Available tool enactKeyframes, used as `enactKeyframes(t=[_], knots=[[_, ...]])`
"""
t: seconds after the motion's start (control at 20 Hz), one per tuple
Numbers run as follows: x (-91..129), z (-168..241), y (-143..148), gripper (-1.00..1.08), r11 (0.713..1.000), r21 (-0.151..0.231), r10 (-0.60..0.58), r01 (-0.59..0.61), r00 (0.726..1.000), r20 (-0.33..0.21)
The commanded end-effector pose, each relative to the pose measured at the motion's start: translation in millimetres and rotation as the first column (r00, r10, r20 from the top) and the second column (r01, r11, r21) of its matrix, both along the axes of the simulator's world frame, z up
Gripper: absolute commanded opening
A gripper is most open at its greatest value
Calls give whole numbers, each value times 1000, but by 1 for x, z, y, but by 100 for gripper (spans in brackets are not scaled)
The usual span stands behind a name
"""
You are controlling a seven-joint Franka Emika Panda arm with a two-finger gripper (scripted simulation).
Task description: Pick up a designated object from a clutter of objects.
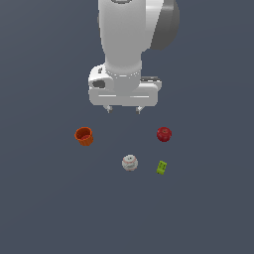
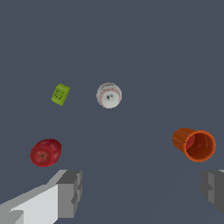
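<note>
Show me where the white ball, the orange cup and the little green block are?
white ball (image 1: 130, 162), exterior view, middle of its face.
orange cup (image 1: 84, 136), exterior view, its outer wall.
green block (image 1: 161, 167), exterior view, its top face.

no readable text, labels or numbers on anything

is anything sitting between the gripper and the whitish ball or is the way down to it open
Nothing visible blocks it. The gripper hangs open above the floor, and the whitish ball lies apart from everything. The orange-red cup, the dark red ball and the yellow-green block all sit off to its sides.
</note>
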State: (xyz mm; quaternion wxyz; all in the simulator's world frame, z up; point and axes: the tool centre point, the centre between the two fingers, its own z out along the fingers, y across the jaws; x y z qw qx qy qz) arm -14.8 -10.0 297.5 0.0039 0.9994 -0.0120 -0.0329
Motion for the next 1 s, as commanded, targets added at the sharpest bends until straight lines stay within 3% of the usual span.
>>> enactKeyframes(t=[0.0, 0.95], knots=[[0, 0, 0, 100, 1000, 0, 0, 0, 1000, 0], [0, -3, 6, 100, 997, -14, 70, -70, 998, -10]])
